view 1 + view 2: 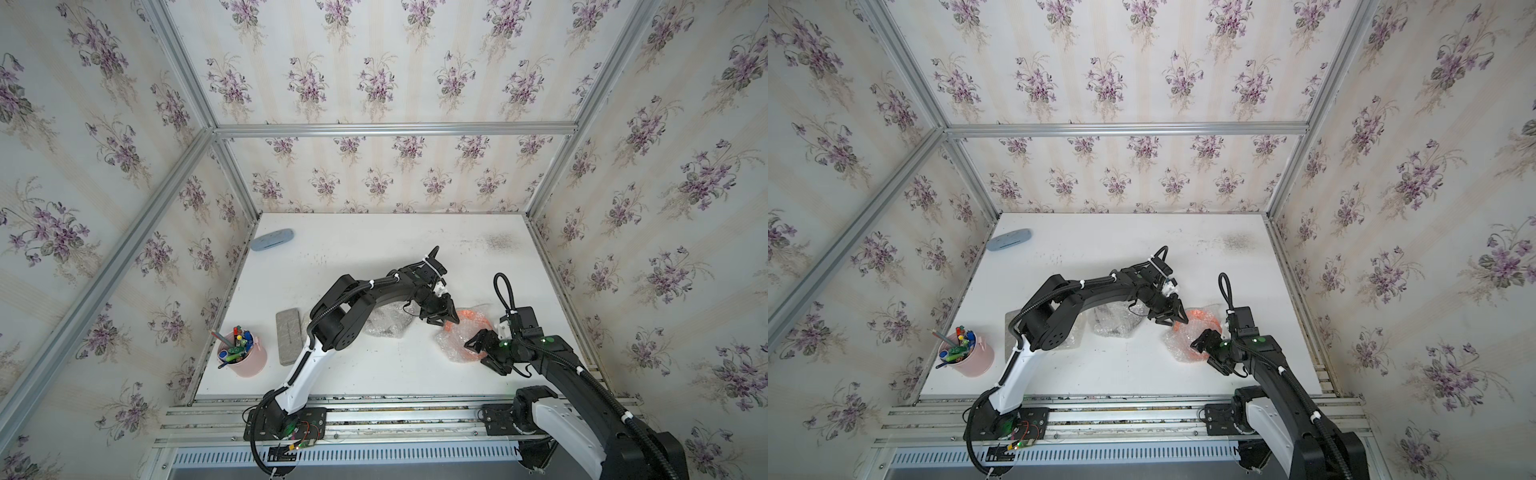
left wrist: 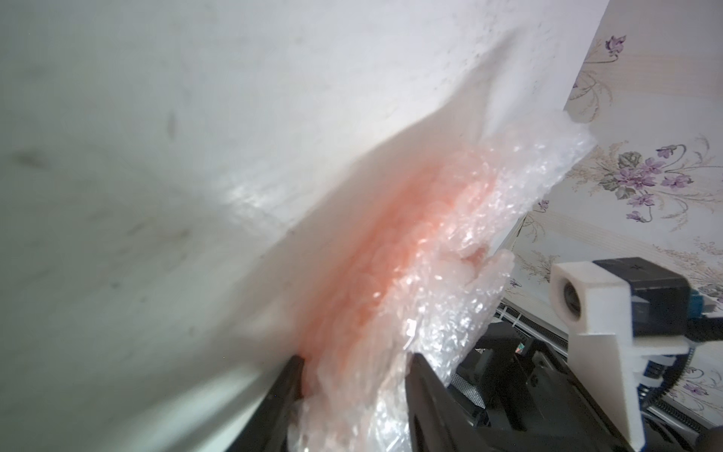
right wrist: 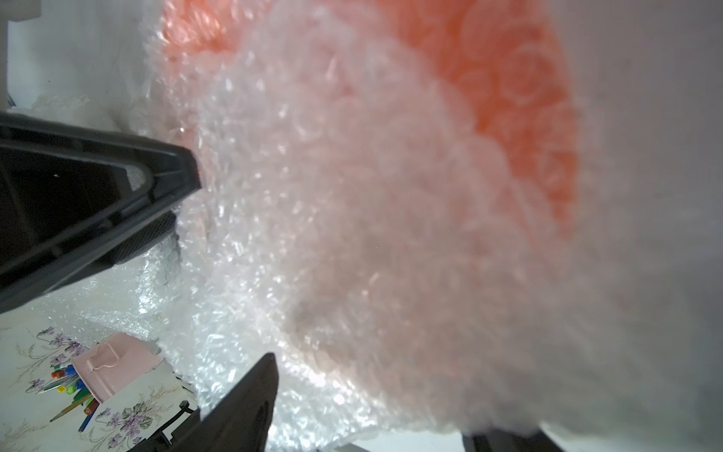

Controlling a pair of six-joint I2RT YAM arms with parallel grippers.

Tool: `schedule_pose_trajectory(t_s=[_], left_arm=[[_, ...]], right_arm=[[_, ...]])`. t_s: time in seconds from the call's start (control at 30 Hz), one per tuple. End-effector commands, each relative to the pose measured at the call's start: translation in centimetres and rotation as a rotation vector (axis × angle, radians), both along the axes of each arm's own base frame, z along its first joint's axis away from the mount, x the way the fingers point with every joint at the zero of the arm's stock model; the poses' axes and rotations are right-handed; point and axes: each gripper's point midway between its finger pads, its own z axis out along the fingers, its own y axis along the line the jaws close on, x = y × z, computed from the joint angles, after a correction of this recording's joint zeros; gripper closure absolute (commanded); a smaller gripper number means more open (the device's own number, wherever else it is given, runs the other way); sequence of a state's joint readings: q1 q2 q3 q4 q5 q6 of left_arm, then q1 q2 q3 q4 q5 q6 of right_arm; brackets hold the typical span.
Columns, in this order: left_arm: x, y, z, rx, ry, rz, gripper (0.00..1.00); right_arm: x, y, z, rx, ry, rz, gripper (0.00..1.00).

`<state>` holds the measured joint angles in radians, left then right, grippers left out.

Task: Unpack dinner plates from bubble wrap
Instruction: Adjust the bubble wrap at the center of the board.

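Dinner plate [image 1: 471, 319], one bright orange disc, glowed through crinkled whitish bubble wrap [image 1: 453, 348], right of centre in both top views. A second wrapped bundle [image 1: 386, 323] lay mid-frame. The left gripper [image 1: 449, 322] fingers straddled the wrap, with the grip unclear. The right gripper [image 1: 478, 351] fingers stood wide apart at its edge.

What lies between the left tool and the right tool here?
The orange plate, wrapped in bubble wrap, lies between the left tool and the right tool, as both top views show.

The cup [image 1: 245, 355] stands left, case [image 1: 289, 336] beside it, wrapped bundle [image 1: 386, 324] centre, wrapped plate [image 1: 455, 347] right, apparently apart.
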<state>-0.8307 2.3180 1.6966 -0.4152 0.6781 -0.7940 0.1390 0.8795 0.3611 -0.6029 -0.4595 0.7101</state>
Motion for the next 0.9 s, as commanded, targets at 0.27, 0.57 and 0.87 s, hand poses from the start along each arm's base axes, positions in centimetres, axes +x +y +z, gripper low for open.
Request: schedule_pose_trajectory(t_s=[0.27,0.57,0.87], left_arm=[[-1.9,3.2,-0.6,0.113,-0.016,0.036,0.71],[-5.1,6.5,-0.5,0.179,-0.023,0.051,0.72],[-7.5,9.0,0.3,0.206,-0.023,0.079,0.59]], right_arm=[[1.3,0.0,0.6,-0.01,-0.041,0.008,0.27],[1.9,0.0,1.0,-0.026,-0.071,0.037,0.25],[2.5,1.3,1.7,-0.008,-0.119,0.088,0.26]])
